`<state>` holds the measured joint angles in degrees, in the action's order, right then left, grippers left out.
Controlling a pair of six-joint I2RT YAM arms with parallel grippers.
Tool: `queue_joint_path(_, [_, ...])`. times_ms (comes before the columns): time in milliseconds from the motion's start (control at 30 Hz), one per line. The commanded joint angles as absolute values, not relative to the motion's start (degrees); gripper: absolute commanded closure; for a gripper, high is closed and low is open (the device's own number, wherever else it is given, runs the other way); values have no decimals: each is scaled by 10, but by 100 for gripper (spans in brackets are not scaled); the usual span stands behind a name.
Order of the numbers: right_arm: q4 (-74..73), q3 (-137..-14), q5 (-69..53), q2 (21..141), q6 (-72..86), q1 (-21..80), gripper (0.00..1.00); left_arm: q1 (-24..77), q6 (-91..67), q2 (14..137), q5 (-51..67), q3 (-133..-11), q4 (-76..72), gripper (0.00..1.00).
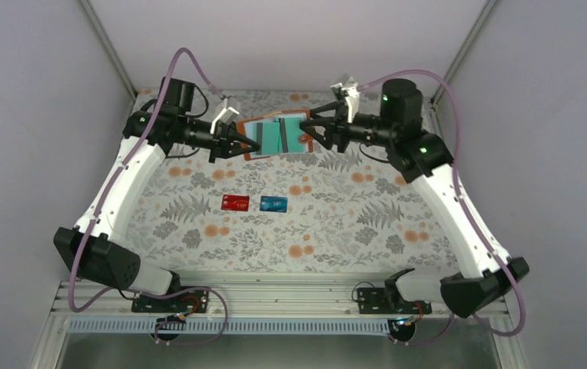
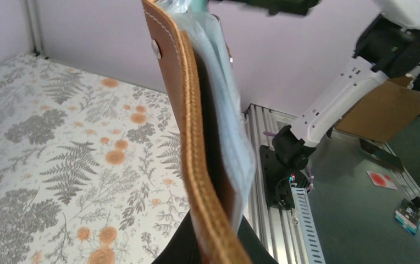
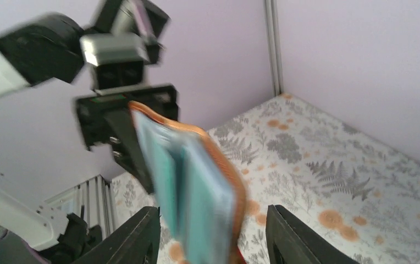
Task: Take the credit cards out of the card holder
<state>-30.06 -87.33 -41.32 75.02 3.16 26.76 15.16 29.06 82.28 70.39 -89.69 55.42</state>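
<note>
1 open card holder (image 1: 279,134), long axis left-right, pockets upward

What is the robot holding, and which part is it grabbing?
The left tool pinches the open card holder by its left edge. The right tool is open around the right edge, not gripping.

White-shelled left arm (image 1: 120,184) and right arm (image 1: 459,209) have black joints, mauve cables, green lights
</note>
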Motion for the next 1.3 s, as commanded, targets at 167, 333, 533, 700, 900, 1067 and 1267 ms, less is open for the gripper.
queue_joint_path(167, [-184, -811, -598, 676, 56, 280, 58, 149, 255, 814, 686, -886, 511, 98])
queue_joint_path(333, [-143, -811, -597, 735, 71, 325, 68, 149, 267, 810, 683, -888, 521, 98])
queue_joint_path(533, [-138, -802, -549, 770, 85, 298, 71, 150, 296, 804, 703, -892, 543, 98])
queue_joint_path(700, [-118, -783, -580, 792, 92, 297, 67, 151, 304, 806, 710, -893, 548, 98])
queue_joint_path(900, [-86, -783, -599, 804, 96, 306, 69, 153, 313, 809, 723, -895, 555, 98])
queue_joint_path(1067, [-81, -791, -607, 815, 95, 308, 90, 153, 313, 809, 723, -894, 556, 98])
queue_joint_path(1267, [-81, -788, -609, 811, 96, 307, 96, 154, 321, 809, 731, -892, 562, 98])
